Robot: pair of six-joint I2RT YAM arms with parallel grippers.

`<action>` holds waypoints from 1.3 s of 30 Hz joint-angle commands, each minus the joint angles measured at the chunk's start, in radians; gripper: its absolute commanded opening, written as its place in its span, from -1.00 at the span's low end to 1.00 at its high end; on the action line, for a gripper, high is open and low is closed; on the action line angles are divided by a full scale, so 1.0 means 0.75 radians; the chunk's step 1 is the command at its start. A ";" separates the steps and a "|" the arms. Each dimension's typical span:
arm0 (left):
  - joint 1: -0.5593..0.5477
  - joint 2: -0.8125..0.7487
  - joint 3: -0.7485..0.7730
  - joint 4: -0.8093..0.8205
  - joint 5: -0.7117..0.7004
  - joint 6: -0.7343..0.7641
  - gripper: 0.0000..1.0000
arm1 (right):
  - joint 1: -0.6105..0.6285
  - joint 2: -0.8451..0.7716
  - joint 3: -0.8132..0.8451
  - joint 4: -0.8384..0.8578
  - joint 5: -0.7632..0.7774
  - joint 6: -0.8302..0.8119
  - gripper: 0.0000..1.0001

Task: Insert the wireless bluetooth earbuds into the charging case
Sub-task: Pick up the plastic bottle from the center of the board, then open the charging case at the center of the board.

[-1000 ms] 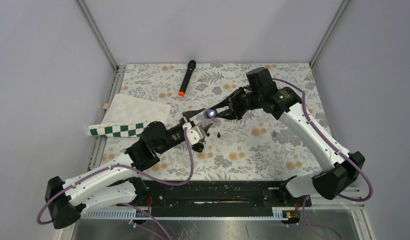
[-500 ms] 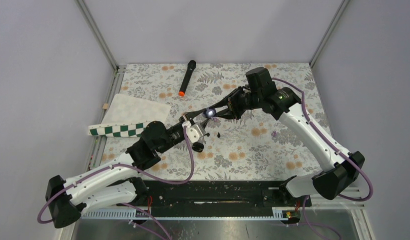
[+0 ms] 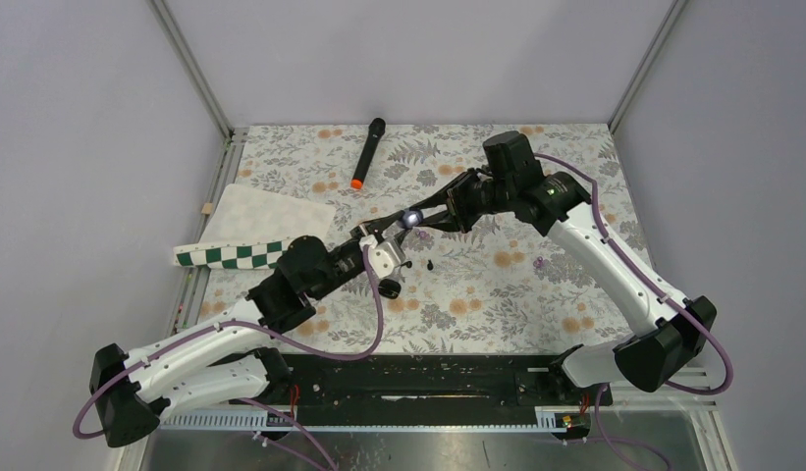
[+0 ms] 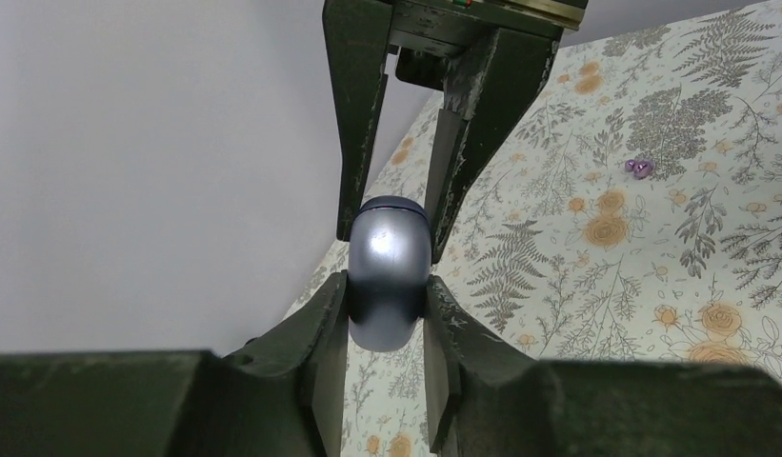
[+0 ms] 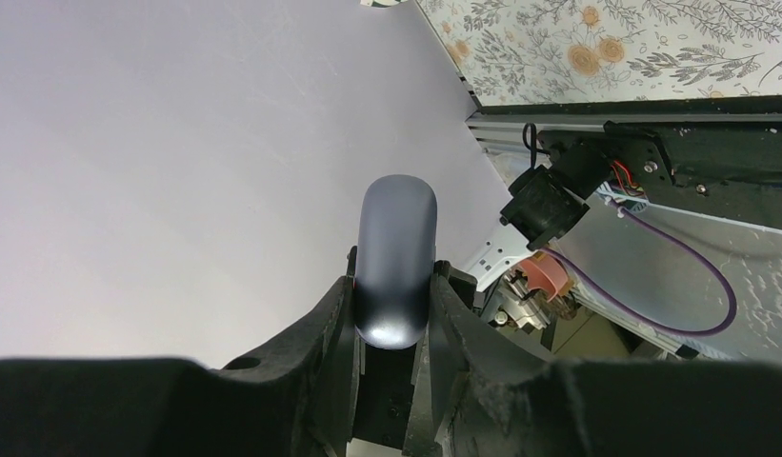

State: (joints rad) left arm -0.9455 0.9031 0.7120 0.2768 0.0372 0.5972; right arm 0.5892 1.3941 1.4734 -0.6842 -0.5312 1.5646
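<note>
The charging case (image 3: 410, 218), a glossy dark rounded pebble, hangs in the air above the middle of the flowered table. Both grippers pinch it from opposite ends. In the left wrist view my left gripper (image 4: 387, 286) is shut on the near end of the charging case (image 4: 391, 262), and the right gripper's fingers (image 4: 356, 133) clamp its far end from above. In the right wrist view my right gripper (image 5: 394, 286) is shut on the charging case (image 5: 396, 252). The case's lid looks closed. Two tiny black earbuds lie on the table just below the grippers.
A black microphone with an orange end (image 3: 366, 154) lies at the back. A white mat with a green checkered edge (image 3: 266, 228) sits at the left. A small purple object (image 3: 538, 262) rests on the table to the right, seen also as the purple object (image 4: 639, 168).
My left gripper's jaws have closed onto the case that the right gripper holds. The right gripper and case have barely moved.
</note>
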 commanded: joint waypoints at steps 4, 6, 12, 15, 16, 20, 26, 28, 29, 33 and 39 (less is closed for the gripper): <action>-0.007 -0.010 0.112 -0.053 -0.089 -0.107 -1.00 | 0.022 -0.017 -0.093 0.210 -0.051 0.014 -0.68; -0.007 -0.016 0.126 -0.084 -0.113 -0.126 -1.00 | 0.022 -0.020 -0.116 0.263 -0.058 0.012 -0.33; -0.006 -0.051 0.118 -0.105 -0.211 -0.177 -1.00 | 0.016 -0.027 -0.153 0.327 -0.060 -0.031 0.34; -0.005 -0.068 0.111 -0.125 -0.220 -0.204 -1.00 | 0.011 -0.039 -0.196 0.397 -0.072 -0.051 0.57; -0.004 -0.070 0.110 -0.133 -0.222 -0.212 -1.00 | 0.007 -0.046 -0.210 0.421 -0.075 -0.060 0.59; -0.002 -0.076 0.117 -0.180 -0.261 -0.260 -1.00 | -0.016 -0.086 -0.256 0.489 -0.074 -0.133 0.62; 0.146 -0.053 0.263 -0.447 -0.265 -0.581 -1.00 | -0.147 -0.247 -0.387 0.709 -0.156 -0.489 0.58; 0.274 -0.012 0.355 -0.599 -0.103 -0.753 -1.00 | -0.159 -0.315 -0.436 0.720 -0.128 -0.691 0.57; 0.330 0.008 0.392 -0.654 -0.003 -0.834 -1.00 | -0.159 -0.349 -0.471 0.731 -0.100 -0.788 0.57; 0.488 0.080 0.511 -0.775 0.320 -1.077 -1.00 | -0.162 -0.482 -0.734 1.007 -0.039 -0.937 0.49; 0.655 0.175 0.552 -0.683 0.880 -1.467 -1.00 | -0.164 -0.507 -0.998 1.544 -0.095 -0.840 0.37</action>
State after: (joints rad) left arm -0.5037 1.0023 1.0973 -0.2779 0.3401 -0.2363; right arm 0.4664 0.9928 0.7967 0.1406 -0.5842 0.9592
